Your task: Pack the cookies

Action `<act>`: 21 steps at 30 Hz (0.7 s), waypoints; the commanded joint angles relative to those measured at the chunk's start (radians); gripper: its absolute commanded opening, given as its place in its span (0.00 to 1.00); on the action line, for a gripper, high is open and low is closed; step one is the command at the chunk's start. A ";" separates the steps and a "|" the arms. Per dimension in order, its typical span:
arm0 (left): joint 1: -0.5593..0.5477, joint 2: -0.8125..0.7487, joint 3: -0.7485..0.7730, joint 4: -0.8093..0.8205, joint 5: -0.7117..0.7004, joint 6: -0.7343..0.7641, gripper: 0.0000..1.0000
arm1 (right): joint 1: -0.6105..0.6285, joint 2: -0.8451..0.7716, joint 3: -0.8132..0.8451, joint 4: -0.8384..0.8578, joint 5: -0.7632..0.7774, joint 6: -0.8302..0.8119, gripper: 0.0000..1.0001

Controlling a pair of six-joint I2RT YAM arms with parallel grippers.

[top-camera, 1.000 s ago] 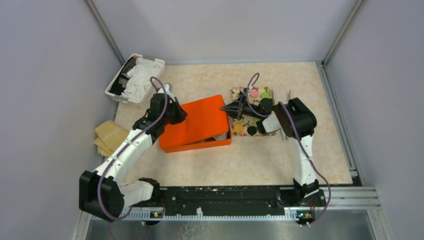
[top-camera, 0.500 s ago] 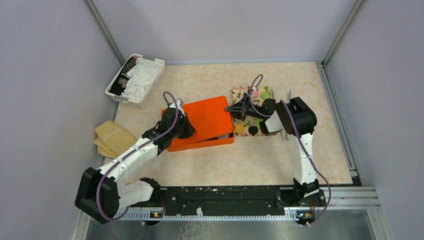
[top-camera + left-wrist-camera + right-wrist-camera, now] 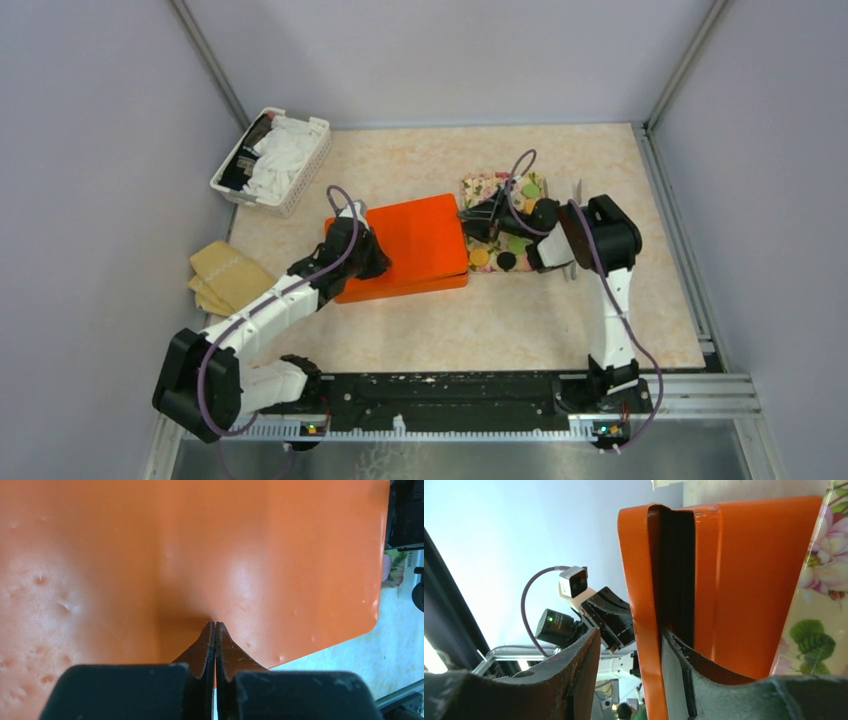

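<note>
A robot test cell in a lab, not a home or shop.
Plain pale wall panels (image 3: 90, 150) set in slim metal posts (image 3: 205, 55) boxed in a marble-patterned tabletop (image 3: 520, 320) on three sides. At 6 o'clock, a black slotted rail (image 3: 450, 395) carried the left arm (image 3: 260, 305) and right arm (image 3: 612, 300), both white-and-black and trailing purple cables (image 3: 203, 370).

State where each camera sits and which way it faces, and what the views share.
Top external: above and behind the arms, looking down on the table; both arms show, left gripper on the orange box, right gripper at its right edge.
Left wrist: on that wrist, looking along its shut fingers pressed on the lid.
Right wrist: on that wrist, looking along open fingers straddling the lid's edge; the left arm shows beyond.
Shared: all show the box and floral tray.
</note>
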 commanded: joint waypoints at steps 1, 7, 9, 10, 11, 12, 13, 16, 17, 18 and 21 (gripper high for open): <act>-0.004 0.008 -0.002 0.051 0.003 -0.007 0.00 | -0.034 -0.124 -0.037 0.176 0.032 -0.040 0.46; -0.005 0.034 0.002 0.070 0.037 -0.014 0.00 | -0.048 -0.282 -0.067 -0.186 0.058 -0.266 0.46; -0.005 0.044 0.004 0.079 0.050 -0.019 0.00 | -0.052 -0.337 -0.070 -0.315 0.080 -0.345 0.46; -0.007 0.049 0.003 0.084 0.056 -0.021 0.00 | -0.054 -0.358 -0.069 -0.379 0.094 -0.382 0.46; -0.007 0.053 0.002 0.088 0.061 -0.024 0.00 | -0.057 -0.377 -0.068 -0.442 0.108 -0.419 0.46; -0.006 0.056 0.001 0.091 0.064 -0.026 0.00 | -0.059 -0.397 -0.068 -0.495 0.123 -0.456 0.46; -0.008 0.060 0.001 0.094 0.067 -0.027 0.00 | -0.061 -0.412 -0.064 -0.559 0.136 -0.490 0.46; -0.008 0.071 0.000 0.102 0.072 -0.027 0.00 | -0.064 -0.453 -0.051 -0.703 0.174 -0.583 0.46; -0.010 0.074 -0.001 0.105 0.073 -0.030 0.00 | -0.065 -0.464 -0.047 -0.745 0.189 -0.607 0.46; -0.009 0.078 0.000 0.107 0.075 -0.030 0.00 | -0.065 -0.472 -0.041 -0.799 0.204 -0.628 0.46; -0.009 0.088 0.000 0.115 0.082 -0.031 0.00 | -0.069 -0.487 -0.033 -0.867 0.236 -0.665 0.46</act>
